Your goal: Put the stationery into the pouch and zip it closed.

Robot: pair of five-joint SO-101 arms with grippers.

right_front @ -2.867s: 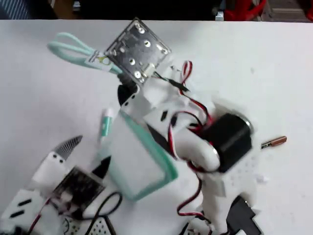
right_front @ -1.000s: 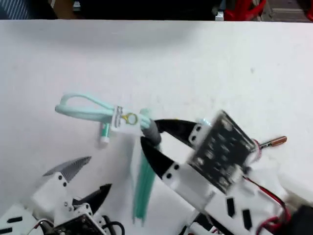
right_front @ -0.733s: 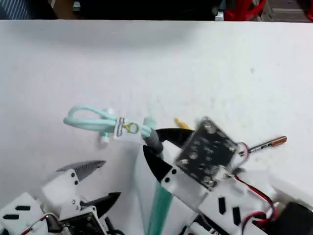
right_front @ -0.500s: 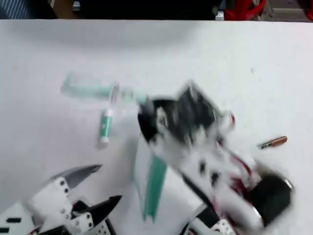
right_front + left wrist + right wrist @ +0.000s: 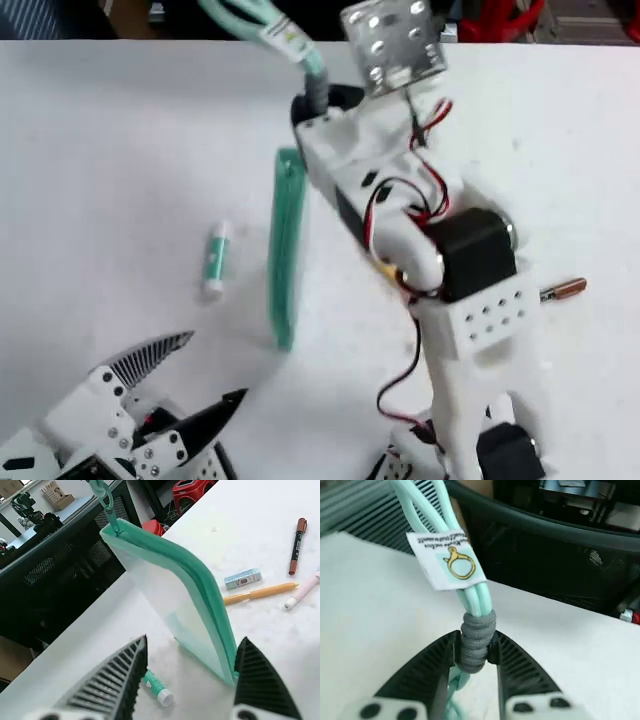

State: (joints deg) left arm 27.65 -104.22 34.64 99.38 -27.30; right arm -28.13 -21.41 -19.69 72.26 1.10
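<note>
Dragging pouch [image 5: 286,250] by its lanyard [image 5: 422,505] — right gripper [image 5: 473,641] swung to far edge

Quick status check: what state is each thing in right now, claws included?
Right claw: shut on the strap's grey sleeve.
Strap: gripped, raised off the table.
Pouch: upright on its edge, held by the strap; zip unclear.
Left claw: open, empty.
Green-and-white tube: lying on table, outside pouch.
Brown-capped marker: capped, loose on table.
Orange pen: loose on table.
Eraser: loose on table.
</note>
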